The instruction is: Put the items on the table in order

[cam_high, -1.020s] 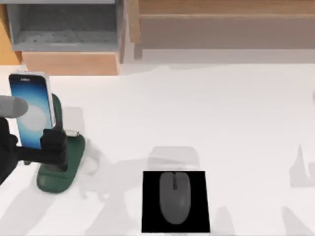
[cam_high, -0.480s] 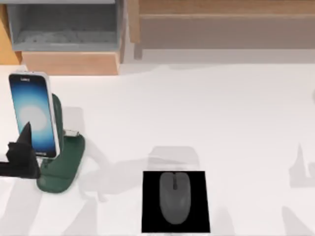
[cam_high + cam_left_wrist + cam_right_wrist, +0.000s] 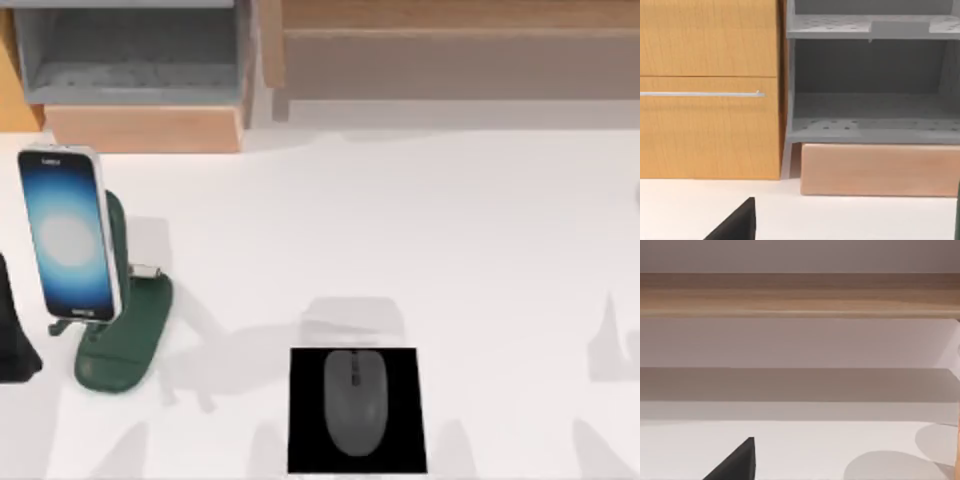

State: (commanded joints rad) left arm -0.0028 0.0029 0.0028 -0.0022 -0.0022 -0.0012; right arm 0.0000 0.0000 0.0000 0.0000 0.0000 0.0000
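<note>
On white table (image 3: 420, 230): smartphone (image 3: 68, 235) upright, mouse (image 3: 354, 402) front-centre; shelf unit (image 3: 140, 70) behind.

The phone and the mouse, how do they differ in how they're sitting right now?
The smartphone stands propped upright on the dark green stand at the table's left; the mouse lies flat on the black pad near the front middle. The smartphone is a slim rectangle with a glowing blue-white screen; the mouse is a dull dark-grey oval. Both rest on their own holders, with no pincer touching them.

Left tool (image 3: 12, 335), cut by frame edge
</note>
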